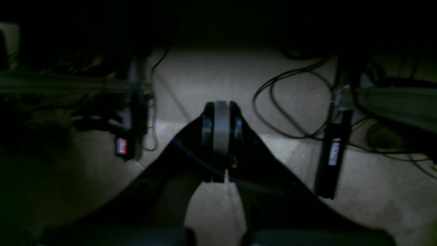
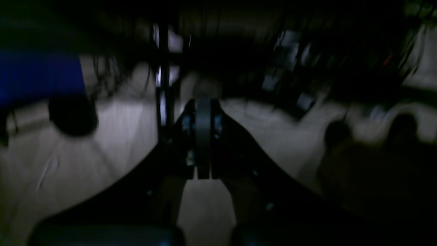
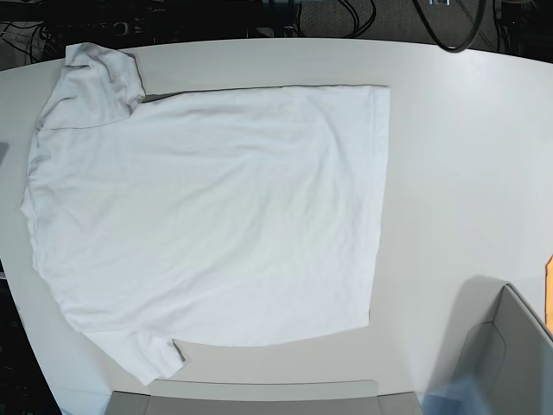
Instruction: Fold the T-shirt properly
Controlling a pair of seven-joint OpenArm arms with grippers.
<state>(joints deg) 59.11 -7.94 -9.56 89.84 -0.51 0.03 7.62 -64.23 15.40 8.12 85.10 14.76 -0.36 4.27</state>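
Observation:
The white T-shirt lies spread flat on the pale tabletop in the base view. Its hem runs down the right side, and one sleeve sits at the top left, the other at the bottom left. Neither gripper shows in the base view. In the left wrist view my left gripper is shut with nothing between its fingers, over a dim floor. My right gripper in the right wrist view is likewise shut and empty. No cloth appears in either wrist view.
Grey box-like shapes stand at the table's near edge and bottom right corner. An orange sliver shows at the right border. Black cables and a black bar lie on the floor under the left wrist.

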